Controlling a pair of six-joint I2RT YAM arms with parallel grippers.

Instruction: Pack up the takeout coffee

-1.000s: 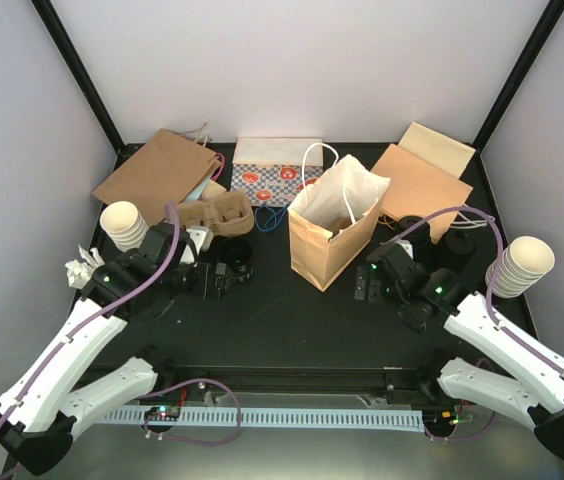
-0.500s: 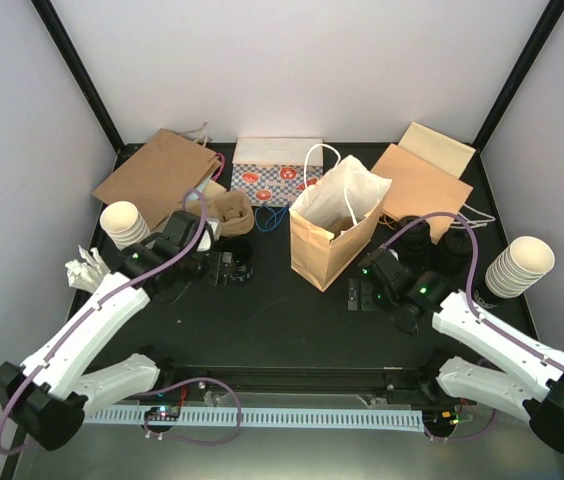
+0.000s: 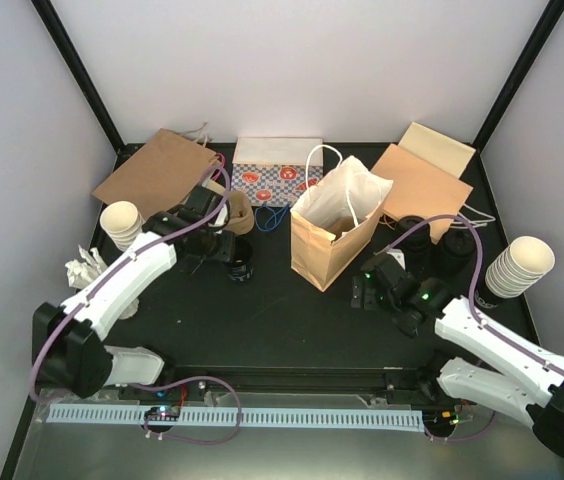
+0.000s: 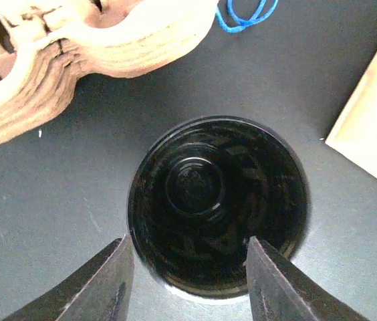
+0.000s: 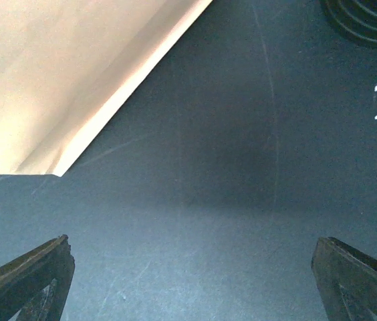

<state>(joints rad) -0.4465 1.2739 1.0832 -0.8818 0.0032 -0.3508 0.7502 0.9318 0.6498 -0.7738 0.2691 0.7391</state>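
Left gripper (image 4: 188,251): looks down into an open black cup (image 4: 216,200). Fingers (image 4: 101,291) are half spread, one at each side of the cup's near rim. Cannot tell whether they press on the cup.

The cup stands upright on the desk (image 3: 282,320), left of centre. It is just near of the pulp carrier (image 3: 230,212) and left of the open brown paper bag (image 3: 334,228), apart from both. A blue cord (image 4: 245,13) lies on the desk on the cup's far side.

Right gripper (image 5: 192,246): fingers are spread wide with nothing between them. It hangs above the desk surface, near and right of the bag's corner.

Stacks of black cups (image 3: 455,247) or lids stand right of the bag, beyond the right arm. A stack of cream paper cups (image 3: 517,265) stands at the desk's right edge, another at the left edge.
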